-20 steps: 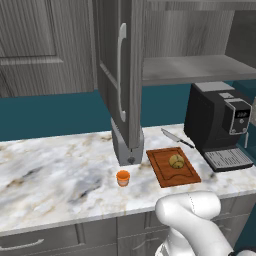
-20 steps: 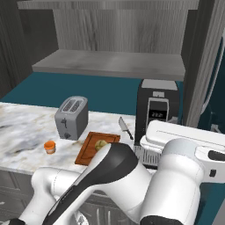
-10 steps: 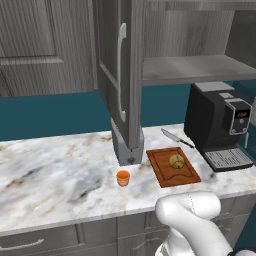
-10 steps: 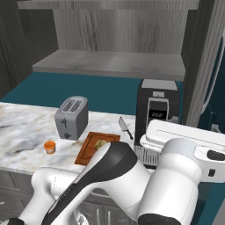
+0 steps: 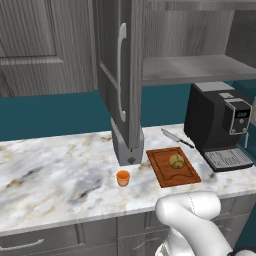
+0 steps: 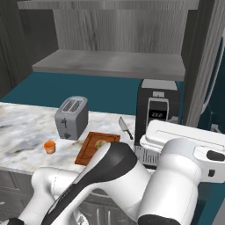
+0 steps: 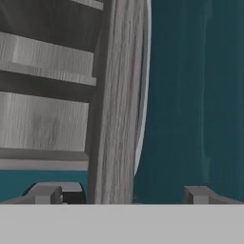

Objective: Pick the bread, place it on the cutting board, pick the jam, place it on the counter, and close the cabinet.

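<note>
The bread (image 5: pixel 175 161) is seen resting on the cutting board (image 5: pixel 165 176), so that step can be judged as done. The jam (image 5: pixel 123 178) is set upright on the worktop (image 5: pixel 55 175), just beside the toaster (image 5: pixel 127 147) and well apart from the board, so that step is also judged complete. A knife (image 5: pixel 176 138) is laid between the board and the coffee machine (image 5: pixel 217 127).

What is left is the cabinet (image 5: pixel 125 75): both of its doors are swung out and its grey shelf (image 5: pixel 195 67) is exposed and bare. In the hand view, the edge of a cabinet door (image 7: pixel 118 119) is framed between the tips of the hand (image 7: pixel 121 194), with its silver bar handle (image 7: pixel 142 105) running alongside. The hand is released, its fingers spread wide on either side of the door edge, and nothing is grasped. Whether the door is touched cannot be told. Closing the doors is judged to be the remaining work.
</note>
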Motion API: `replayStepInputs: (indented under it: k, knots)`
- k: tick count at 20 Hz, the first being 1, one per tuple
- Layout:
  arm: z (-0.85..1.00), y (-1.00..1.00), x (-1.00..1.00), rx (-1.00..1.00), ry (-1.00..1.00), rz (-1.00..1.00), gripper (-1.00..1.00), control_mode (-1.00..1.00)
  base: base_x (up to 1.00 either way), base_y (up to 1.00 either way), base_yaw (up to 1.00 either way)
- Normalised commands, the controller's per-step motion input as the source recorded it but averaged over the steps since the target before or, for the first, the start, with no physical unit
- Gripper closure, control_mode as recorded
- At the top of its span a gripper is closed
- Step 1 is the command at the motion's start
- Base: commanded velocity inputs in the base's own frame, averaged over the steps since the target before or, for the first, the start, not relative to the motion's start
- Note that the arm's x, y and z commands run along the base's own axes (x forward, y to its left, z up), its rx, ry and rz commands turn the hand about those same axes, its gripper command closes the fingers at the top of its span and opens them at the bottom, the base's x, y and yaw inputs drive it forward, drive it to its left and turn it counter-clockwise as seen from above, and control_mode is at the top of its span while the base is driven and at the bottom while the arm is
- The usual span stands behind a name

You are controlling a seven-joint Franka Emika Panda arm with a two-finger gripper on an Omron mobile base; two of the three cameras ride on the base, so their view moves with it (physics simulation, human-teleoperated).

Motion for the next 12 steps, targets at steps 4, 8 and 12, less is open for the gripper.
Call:
replayStepInputs:
  k: [4,8,12]
  knots:
    - [-0.07,0.0,0.19,0.0,0.0,0.09,-1.0,-1.0,0.0,0.0,0.0]
    - [-0.03,0.07,0.17,0.0,0.0,0.11,-1.0,-1.0,0.0,0.0,0.0]
    - [-0.04,0.14,0.23,0.0,0.0,0.11,-1.0,-1.0,0.0,0.0,0.0]
